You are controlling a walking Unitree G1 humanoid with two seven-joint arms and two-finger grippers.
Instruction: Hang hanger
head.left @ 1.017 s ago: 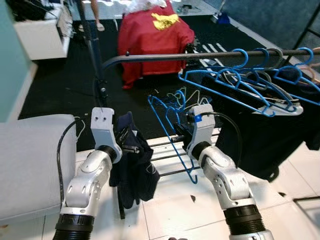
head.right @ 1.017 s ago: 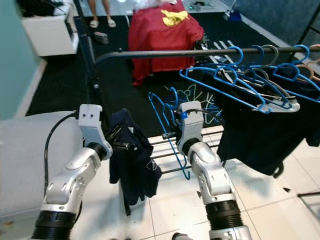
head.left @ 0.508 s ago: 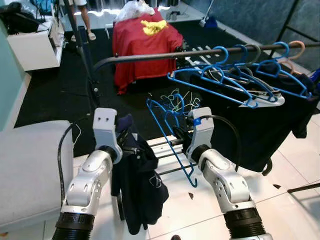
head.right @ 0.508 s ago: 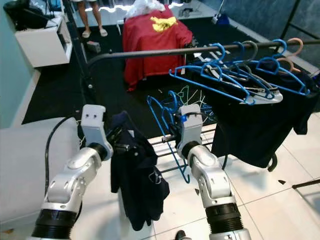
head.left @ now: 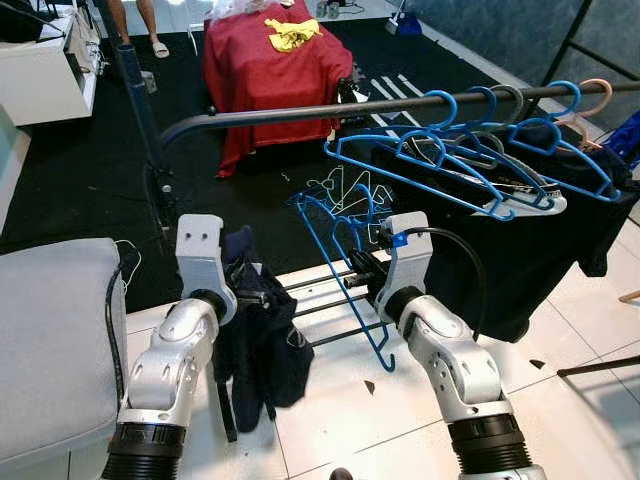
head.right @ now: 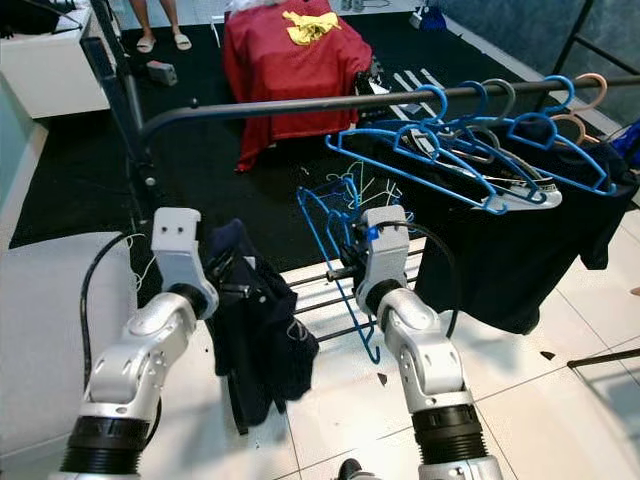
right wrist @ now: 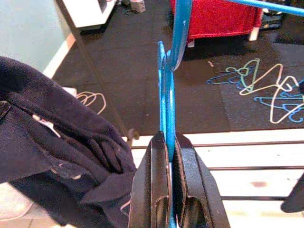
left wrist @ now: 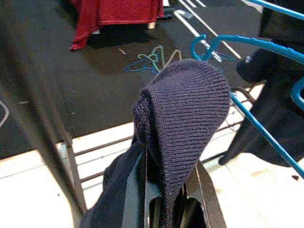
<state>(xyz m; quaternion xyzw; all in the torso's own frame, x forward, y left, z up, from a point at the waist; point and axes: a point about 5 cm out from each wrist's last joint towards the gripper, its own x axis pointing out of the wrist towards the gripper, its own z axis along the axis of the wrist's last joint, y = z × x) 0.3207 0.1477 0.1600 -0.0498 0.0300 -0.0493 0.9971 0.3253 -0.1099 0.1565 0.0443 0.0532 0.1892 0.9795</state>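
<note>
The robot stands below the rail (head.left: 330, 108), its right gripper (head.left: 367, 268) clamped flat on a blue hanger (head.left: 340, 262) that it holds on edge, hook uppermost and short of the rail, while the left gripper (head.left: 240, 295) is closed on a dark knit garment (head.left: 262, 345) that droops toward the floor beside it. In the right wrist view the two black fingers (right wrist: 151, 183) pinch the hanger's wire between them; in the left wrist view the garment is draped over and between the fingers of that gripper. To hang the hanger cleanly, the right arm would likely need to lift until the hook clears the rail, then turn it square to the rail and lower it onto the bare stretch left of the hung hangers (head.left: 470, 150), since that cluster is crowded and a hook could snag there. The grip looks narrow, so a slow lift seems wise to stop the hanger swinging. The garment held just beside the hanger could catch its lower bar; keeping the two apart appears prudent. Under the rail, white tile (head.left: 330, 400) meets black carpet (head.left: 90, 170), where loose wire hangers (head.left: 340, 187) lie scattered. Beyond the rail a red cloth (head.left: 270, 65) covers some furniture, and a person's feet (head.left: 150, 45) stand farther back. A dark garment (head.left: 530, 250) hangs from the rail's right end, and a grey cushion (head.left: 50, 340) sits to the robot's left.
</note>
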